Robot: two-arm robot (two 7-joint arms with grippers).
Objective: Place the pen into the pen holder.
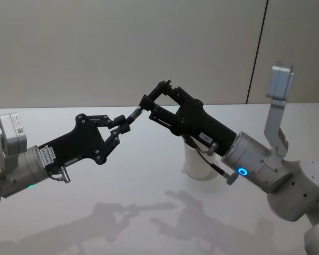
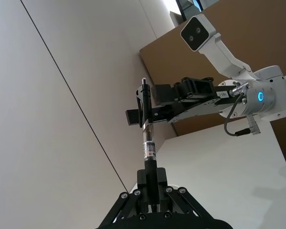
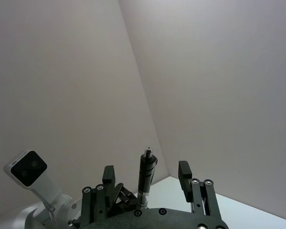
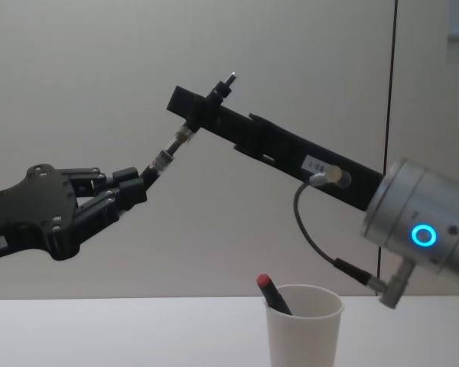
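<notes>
— How many pens?
— Two. One pen [image 4: 168, 152] is held mid-air at upper centre of the chest view, its lower end clamped in the left gripper's [image 4: 138, 183] fingers. Its upper end sits between the right gripper's [image 4: 203, 107] fingers, which stand apart.
— The other?
— A red-capped pen [image 4: 272, 293] stands in the single cup [image 4: 304, 330] on the tabletop [image 4: 122, 332], bottom centre.

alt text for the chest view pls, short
The left hand holds a pen by one end, high above the table, while the right hand reaches in from the right with its fingers open around the pen's other end. Below, a white paper cup on the table already holds a red-capped pen.
</notes>
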